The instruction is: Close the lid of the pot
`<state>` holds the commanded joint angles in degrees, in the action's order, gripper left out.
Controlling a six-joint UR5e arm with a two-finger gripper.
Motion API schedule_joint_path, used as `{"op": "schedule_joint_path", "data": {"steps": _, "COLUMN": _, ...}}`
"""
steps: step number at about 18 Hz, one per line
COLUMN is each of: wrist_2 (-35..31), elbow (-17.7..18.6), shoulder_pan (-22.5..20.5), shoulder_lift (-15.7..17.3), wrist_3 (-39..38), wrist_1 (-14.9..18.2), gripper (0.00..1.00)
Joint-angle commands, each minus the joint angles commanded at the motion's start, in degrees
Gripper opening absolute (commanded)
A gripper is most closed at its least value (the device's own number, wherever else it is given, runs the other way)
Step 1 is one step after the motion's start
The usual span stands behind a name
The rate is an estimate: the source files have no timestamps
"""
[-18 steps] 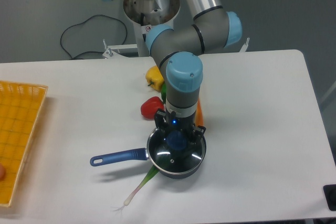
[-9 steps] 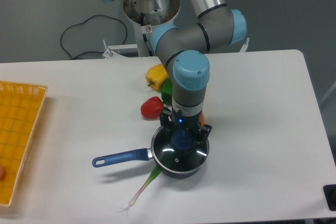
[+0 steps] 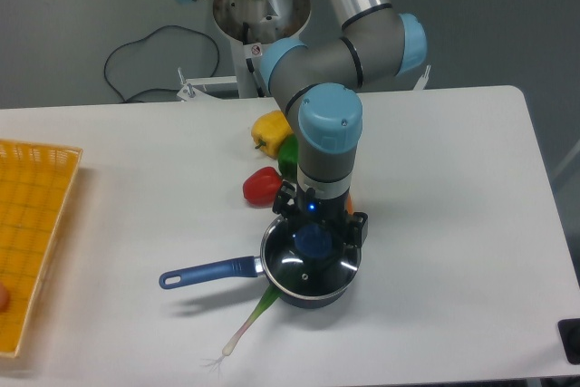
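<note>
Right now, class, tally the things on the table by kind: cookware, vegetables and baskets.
Cookware: 2, the pot and the lid.
Vegetables: 5, yellow pepper, green pepper, red pepper, carrot, spring onion.
Baskets: 1, yellow basket.
Total: 8.

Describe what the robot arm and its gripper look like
The arm is built of silver-grey metal tubes with darker grey joint housings closed by light blue round caps. Its wrist ends in a black gripper with a small blue light glowing on it. A small round sticker sits on the base column.
</note>
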<state>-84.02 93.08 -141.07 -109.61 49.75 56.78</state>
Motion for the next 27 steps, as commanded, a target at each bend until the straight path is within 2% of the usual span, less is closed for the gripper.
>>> {"op": "schedule_joint_path", "data": {"steps": 5, "wrist_2": 0.18, "elbow": -0.17, "shoulder_pan": 0.00, "shoulder_lift": 3.87, "wrist_3": 0.00, "wrist_1": 0.18, "gripper": 1.00}}
{"op": "schedule_joint_path", "data": {"steps": 9, "wrist_2": -0.44, "elbow": -2.81, "shoulder_pan": -1.31, "shoulder_lift": 4.67, "wrist_3": 1.83, "wrist_1": 0.61, "gripper": 1.00}}
{"op": "schedule_joint_path", "data": {"steps": 14, "wrist_2": -2.02, "elbow": -3.69, "shoulder_pan": -7.71, "shoulder_lift": 5.46, "wrist_3": 27.47, "wrist_1": 4.39, "gripper": 1.00}}
{"op": "schedule_joint_path", "data": {"steps": 18, "wrist_2": -2.02, "elbow": -4.39, "shoulder_pan": -14.66, "shoulder_lift": 4.67, "wrist_3": 37.33, "wrist_1": 5.36, "gripper": 1.00}}
{"op": "schedule_joint_path", "data": {"steps": 22, "wrist_2": -4.12, "elbow": -5.19, "shoulder_pan": -19.85, "shoulder_lift": 1.34, "wrist_3": 46.04, "wrist_1": 6.15, "gripper": 1.00}}
{"op": "schedule_joint_path", "data": {"steps": 27, "wrist_2": -6.50, "elbow": -4.92, "shoulder_pan": -21.44, "shoulder_lift": 0.36, "wrist_3": 48.34, "wrist_1": 8.17, "gripper": 1.00}}
